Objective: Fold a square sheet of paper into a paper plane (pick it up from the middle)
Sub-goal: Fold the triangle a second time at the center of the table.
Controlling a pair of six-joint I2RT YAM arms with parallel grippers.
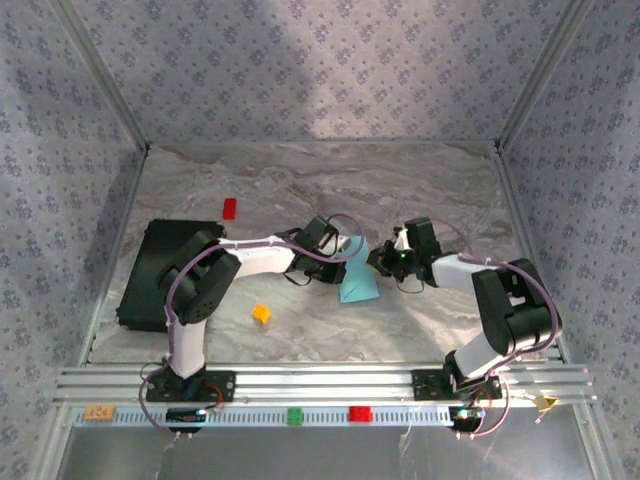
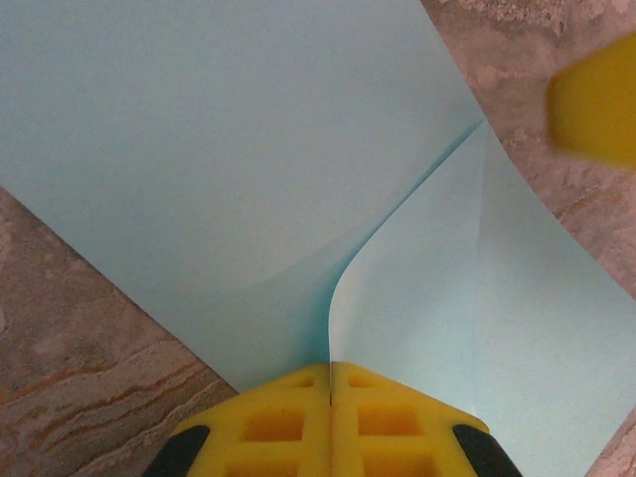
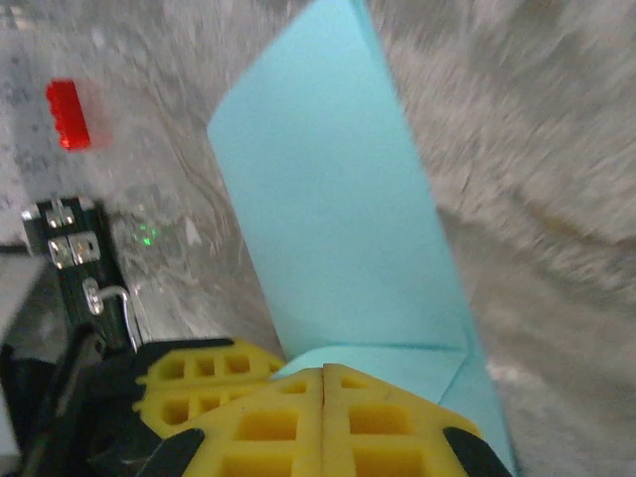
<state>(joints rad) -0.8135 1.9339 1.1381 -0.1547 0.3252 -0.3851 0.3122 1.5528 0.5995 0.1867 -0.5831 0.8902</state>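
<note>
— How does the sheet of paper point(image 1: 358, 283) look?
— Light blue, partly folded, in the middle of the table point(image 1: 420, 180) between the arms. The left gripper point(image 2: 330, 390) is pressed together, pinching a curling flap. The right gripper point(image 3: 325, 393) is shut but empty, beside the paper's edge.
— And overhead?
— An orange block point(image 1: 261, 314) lies nearby, and a black slab point(image 1: 160, 270) at left.

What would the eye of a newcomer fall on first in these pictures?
The light-blue sheet of paper, partly folded, stands out in the middle of the marbled table. The left gripper and the right gripper meet there, each with its yellow jaws shut, but only the left one holding the paper. A black slab lies at the left side, with a small orange block nearby.
</note>
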